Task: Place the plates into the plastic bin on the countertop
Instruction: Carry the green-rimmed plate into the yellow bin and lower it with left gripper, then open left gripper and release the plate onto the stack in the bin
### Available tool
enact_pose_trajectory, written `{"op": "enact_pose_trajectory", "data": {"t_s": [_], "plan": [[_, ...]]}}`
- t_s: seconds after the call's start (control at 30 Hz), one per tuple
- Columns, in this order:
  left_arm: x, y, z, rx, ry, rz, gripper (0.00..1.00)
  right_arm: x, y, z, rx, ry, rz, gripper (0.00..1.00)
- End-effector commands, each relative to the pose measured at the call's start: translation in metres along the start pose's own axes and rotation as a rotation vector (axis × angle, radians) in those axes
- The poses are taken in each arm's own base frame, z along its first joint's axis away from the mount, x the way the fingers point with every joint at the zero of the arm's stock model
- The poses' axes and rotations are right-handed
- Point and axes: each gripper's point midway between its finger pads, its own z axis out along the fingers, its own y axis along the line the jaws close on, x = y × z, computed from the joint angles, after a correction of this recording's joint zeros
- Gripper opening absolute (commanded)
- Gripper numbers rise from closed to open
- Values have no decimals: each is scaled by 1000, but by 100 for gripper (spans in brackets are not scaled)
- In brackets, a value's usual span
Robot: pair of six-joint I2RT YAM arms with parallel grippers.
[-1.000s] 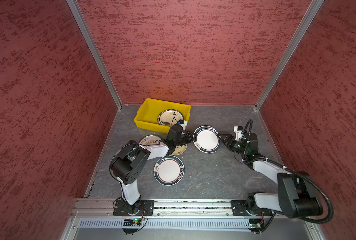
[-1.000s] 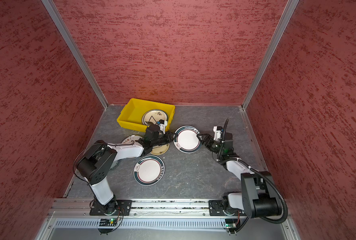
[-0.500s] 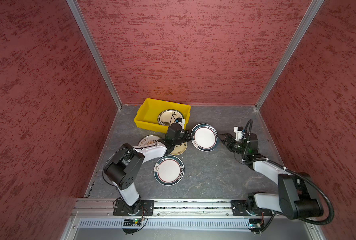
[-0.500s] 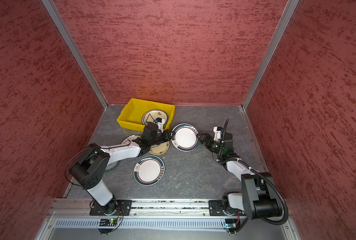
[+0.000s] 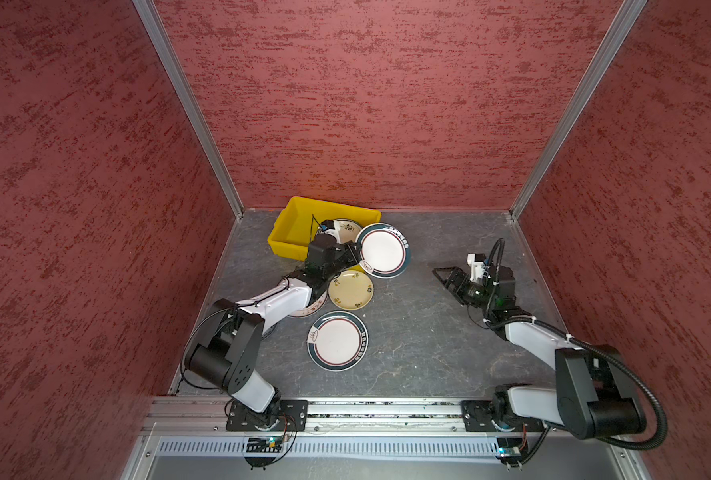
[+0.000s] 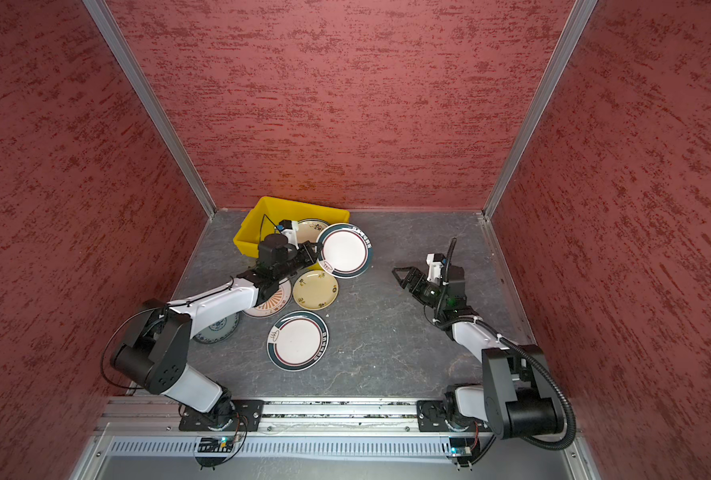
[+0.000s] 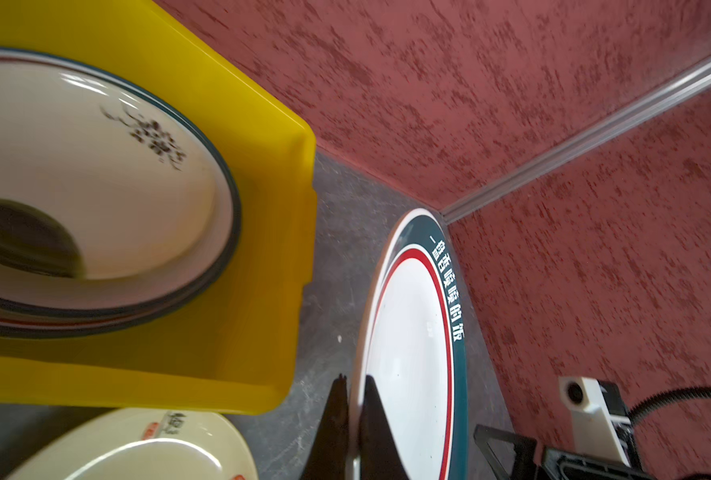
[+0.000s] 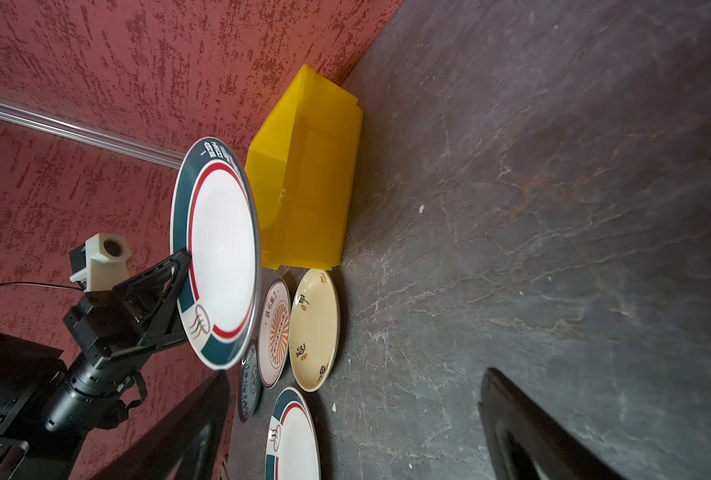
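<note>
I find the left gripper (image 5: 356, 256) clamped on the rim of the held plate (image 5: 383, 250), a white dish with a dark green border, a red ring and white characters. In the left wrist view its two dark fingers (image 7: 336, 415) pinch the rim from either face. The held plate is tilted and lifted off the countertop (image 5: 412, 340), just beside the near right corner of the yellow bin (image 5: 289, 226). In both top views its edge overlaps that corner, while the left wrist view shows a strip of countertop between plate and bin wall. The yellow bin stands near the back wall (image 5: 366, 124), toward the left rear corner. Inside it lies the floral plate (image 5: 349, 227), cream with a thin dark rim, resting on at least one more dish whose edge shows beneath; I cannot count the stack. Four plates lie flat on the countertop. The cream plate (image 5: 351, 289) is just in front of the bin, and the sunburst plate (image 6: 271, 302) is beside it, partly under the left arm. The blue-patterned plate (image 6: 219, 331) lies further along that arm, and the second green-bordered plate (image 5: 337, 340) is nearest the front rail. The right gripper (image 5: 440, 275) is released, jaws wide apart and holding nothing, over bare countertop well apart from every plate.
</note>
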Motion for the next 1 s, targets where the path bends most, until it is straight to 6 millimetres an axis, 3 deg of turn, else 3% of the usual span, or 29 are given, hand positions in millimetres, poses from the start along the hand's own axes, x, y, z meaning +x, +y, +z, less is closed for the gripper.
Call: {"op": "enact_pose_trajectory", "data": {"t_s": [0.0,0.2,0.4,0.63,0.83,0.97], "plan": [[-40,7,-12,-25,-98,37,0,-6,5,-2,-5,-23,-39,95],[-73,56,1,-142,-136,22,0,-10,13,-3,-15,-26,-67,95],[-85,96,24,-225,-127,-28,0,-9,14,-2,-22,-16,-65,95],[-86,133,67,-260,-61,-109,0,-8,16,-2,-23,4,-76,94],[-80,158,83,-367,4,-112,1,-8,15,-2,-14,5,-78,94],[-80,162,82,-387,7,-92,16,-7,13,-3,-8,6,-78,95]]}}
